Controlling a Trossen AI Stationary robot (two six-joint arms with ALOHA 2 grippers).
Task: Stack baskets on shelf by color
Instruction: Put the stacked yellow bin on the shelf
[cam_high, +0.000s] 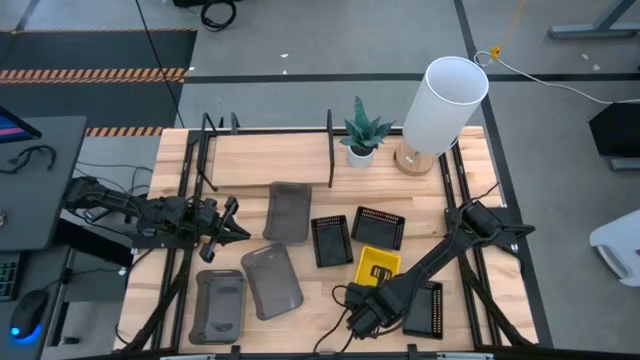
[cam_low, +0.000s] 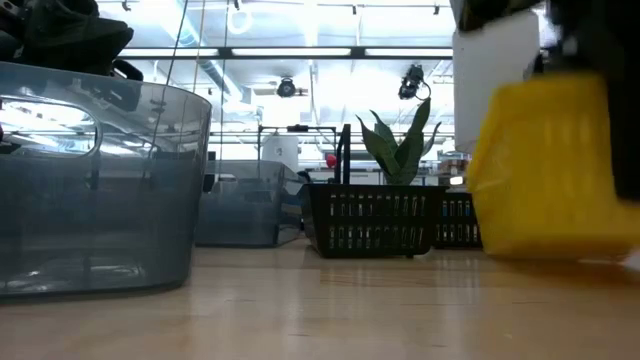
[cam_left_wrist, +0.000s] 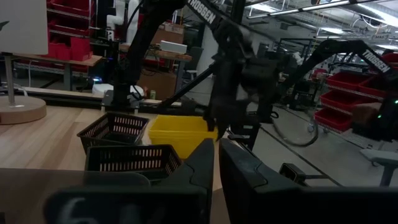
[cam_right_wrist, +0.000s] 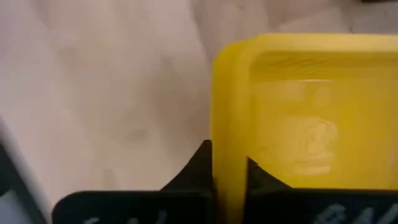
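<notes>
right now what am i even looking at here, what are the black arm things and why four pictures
It is a robot with two dark arms at a wooden table, each ending in a two-finger gripper. One picture looks straight down, one looks level across the tabletop, and two come from cameras on the arms' wrists.

On the table lie small plastic baskets: grey baskets, black perforated baskets and a yellow basket. At the back stand a shelf, a potted plant and a white lamp.

The right gripper is shut on the yellow basket's rim, one finger on each side of its wall. The left gripper is shut and holds nothing, near the table's left side.
</notes>
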